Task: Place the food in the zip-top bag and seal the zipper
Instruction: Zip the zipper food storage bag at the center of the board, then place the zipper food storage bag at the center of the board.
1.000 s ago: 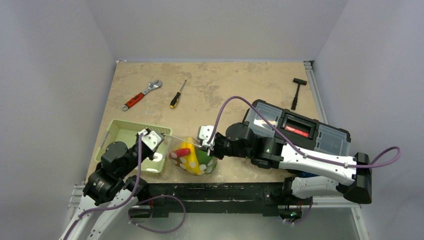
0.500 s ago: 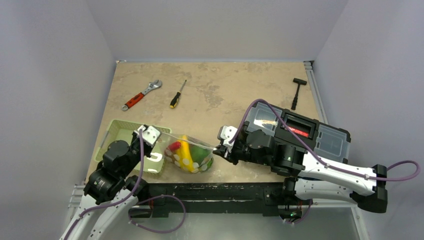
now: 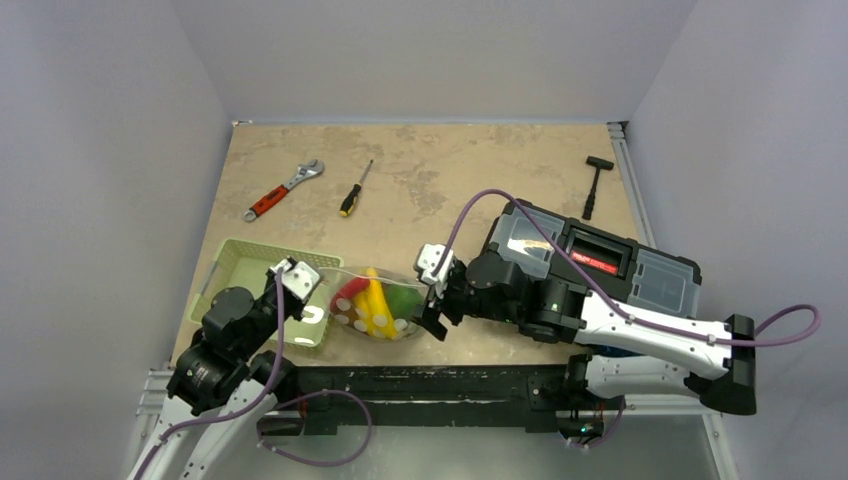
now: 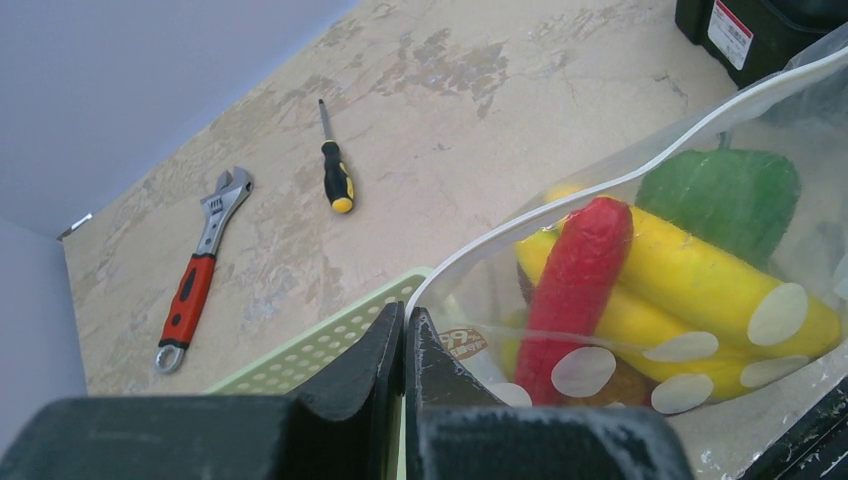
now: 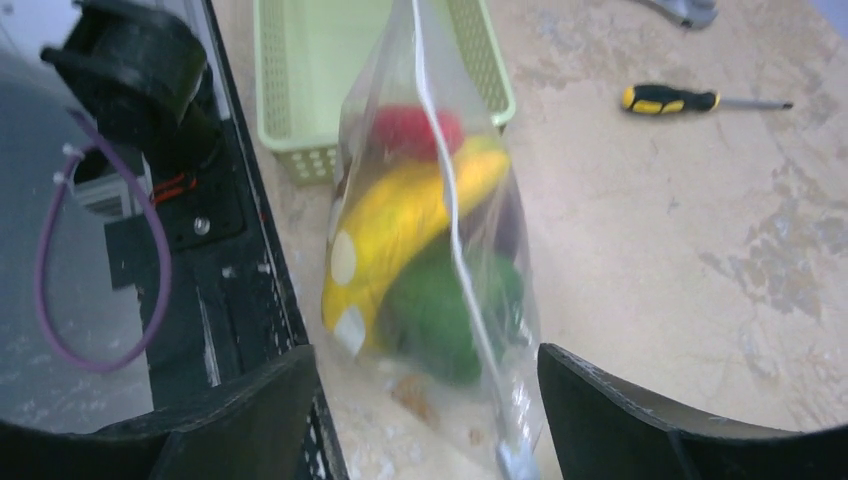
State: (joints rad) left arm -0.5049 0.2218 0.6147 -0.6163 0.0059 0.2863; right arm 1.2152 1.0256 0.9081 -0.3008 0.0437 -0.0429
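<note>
The zip-top bag [image 3: 375, 312], with the food [image 3: 372, 300] inside and pinched at its corner beside the basket [image 3: 245, 262] by the left gripper [image 4: 405, 330], has just been released by the now-spread right gripper [image 5: 425, 375], but the zipper [image 4: 640, 176] is not yet known to be sealed.

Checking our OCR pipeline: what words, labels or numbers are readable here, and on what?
Nothing is legible.
On the black toolbox, the red label: print too small to read.
On the toolbox corner, a white-and-red sticker: blurred.
Seen through the zip-top bag, a small printed patch: blurred, unreadable.
</note>
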